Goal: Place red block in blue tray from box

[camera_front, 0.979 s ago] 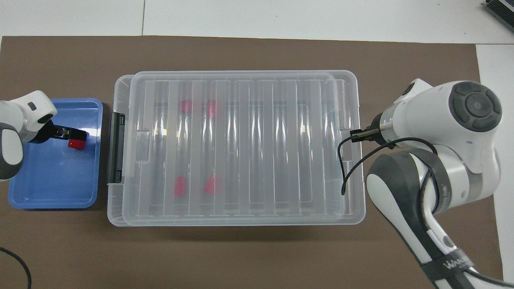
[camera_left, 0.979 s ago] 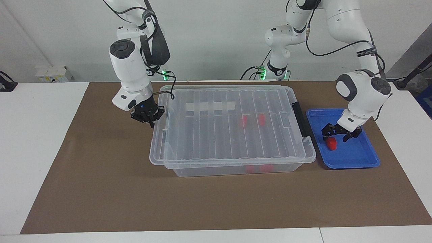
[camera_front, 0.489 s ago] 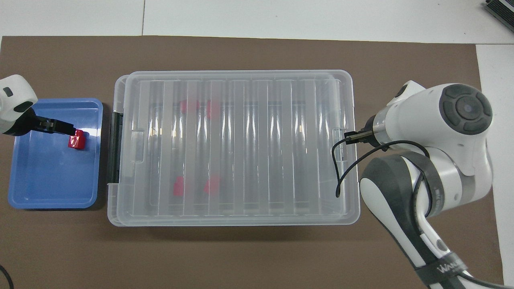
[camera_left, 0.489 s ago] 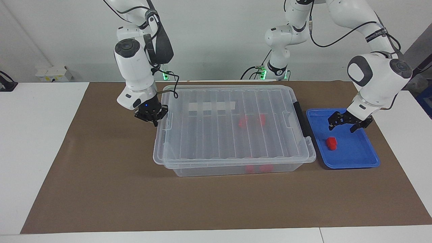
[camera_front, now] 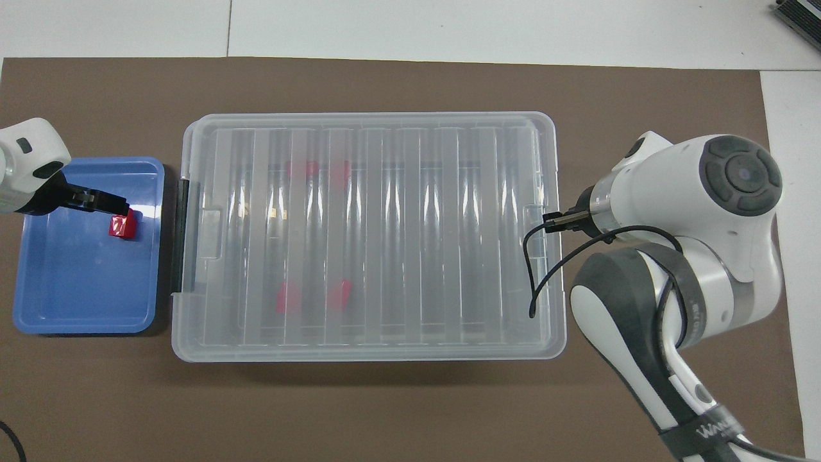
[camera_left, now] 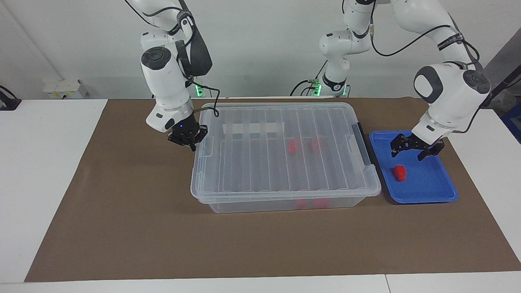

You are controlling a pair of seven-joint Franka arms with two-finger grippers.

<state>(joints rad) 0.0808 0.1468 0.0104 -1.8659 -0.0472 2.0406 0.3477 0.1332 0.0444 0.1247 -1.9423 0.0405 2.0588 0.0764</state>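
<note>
Left gripper (camera_left: 415, 151) hangs above the blue tray (camera_left: 439, 191), fingers spread and empty, toward the tray's 12 o'clock edge in the facing view. One red block (camera_left: 399, 172) lies on the tray floor, at about 7 o'clock from that gripper and clear of it. So the placing looks done for this block.

Right gripper (camera_left: 188, 138) is shut, its fingertips together at the lid's (camera_left: 260, 154) 9 o'clock edge in the facing view, at the box's (camera_left: 252, 205) end toward the right arm. Whether it pinches the lid's lip or only rests against it I cannot tell. The lid lies flat over the box, nearly square with it. Four more red blocks show through the plastic inside.

By my reading the step in hand is closing up. Next, the right gripper should let go and rise straight off the lid edge without dragging it, while the left arm lifts clear of the tray without brushing the block.
</note>
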